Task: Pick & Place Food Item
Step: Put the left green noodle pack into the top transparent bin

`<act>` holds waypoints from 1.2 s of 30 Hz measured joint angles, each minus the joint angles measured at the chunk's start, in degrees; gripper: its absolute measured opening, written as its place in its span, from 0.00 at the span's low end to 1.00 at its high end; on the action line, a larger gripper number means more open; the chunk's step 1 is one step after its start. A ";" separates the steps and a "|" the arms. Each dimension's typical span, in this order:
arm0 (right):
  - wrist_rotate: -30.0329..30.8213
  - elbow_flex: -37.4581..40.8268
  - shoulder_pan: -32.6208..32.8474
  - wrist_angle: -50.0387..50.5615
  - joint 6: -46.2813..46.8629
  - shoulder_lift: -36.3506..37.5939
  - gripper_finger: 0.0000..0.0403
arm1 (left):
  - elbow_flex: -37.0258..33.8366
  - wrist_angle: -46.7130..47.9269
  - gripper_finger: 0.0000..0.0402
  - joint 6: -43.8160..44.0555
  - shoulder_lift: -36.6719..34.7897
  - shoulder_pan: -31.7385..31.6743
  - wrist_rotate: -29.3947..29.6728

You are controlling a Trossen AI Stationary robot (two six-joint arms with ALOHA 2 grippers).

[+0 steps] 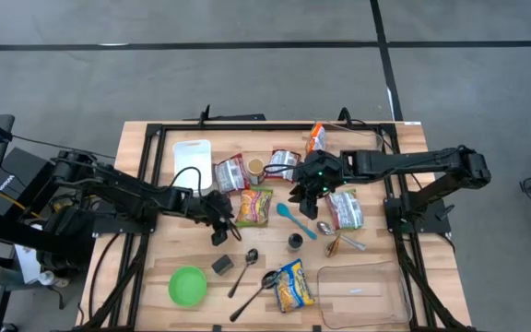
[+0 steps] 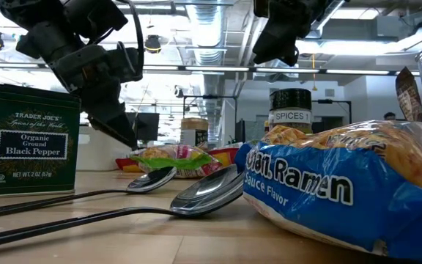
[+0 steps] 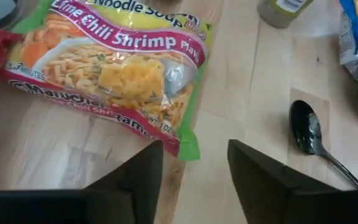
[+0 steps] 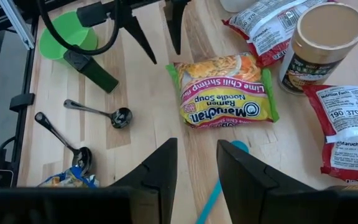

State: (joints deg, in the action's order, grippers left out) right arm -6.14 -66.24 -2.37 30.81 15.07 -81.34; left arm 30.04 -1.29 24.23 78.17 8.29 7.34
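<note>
Two grippers flank the lime chili shrimp ramen packet [image 1: 255,205] from above: left gripper [image 1: 221,229] at its 8 o'clock, right gripper [image 1: 304,195] at 3 o'clock. Left wrist view: fingers [image 3: 135,180] parted, empty, packet lying flat beyond. Right wrist view: fingers [image 4: 160,169] narrowly apart, empty.

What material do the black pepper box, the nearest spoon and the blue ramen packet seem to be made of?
Black pepper box: probably painted tin, with sharp rolled edges.
Nearest spoon: polished metal; its bowl mirrors the room.
Blue ramen packet: thin glossy plastic film, crinkled and shiny.
</note>
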 joint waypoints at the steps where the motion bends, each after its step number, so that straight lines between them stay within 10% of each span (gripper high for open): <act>1: 0.01 0.00 0.00 -0.02 0.00 0.00 0.27 | 0.00 -0.03 0.47 0.00 0.30 0.00 0.50; 19: 0.01 0.00 0.00 -0.07 0.04 0.02 0.27 | -0.02 -8.87 0.52 0.00 8.22 0.00 2.15; 36: -0.01 0.00 0.00 -0.07 1.46 0.02 0.27 | -0.02 -9.28 0.22 0.29 8.91 -0.01 2.11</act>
State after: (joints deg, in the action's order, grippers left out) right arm -6.15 -66.24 -2.37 30.74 16.53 -81.32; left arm 30.02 -10.57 24.52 87.09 8.28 9.45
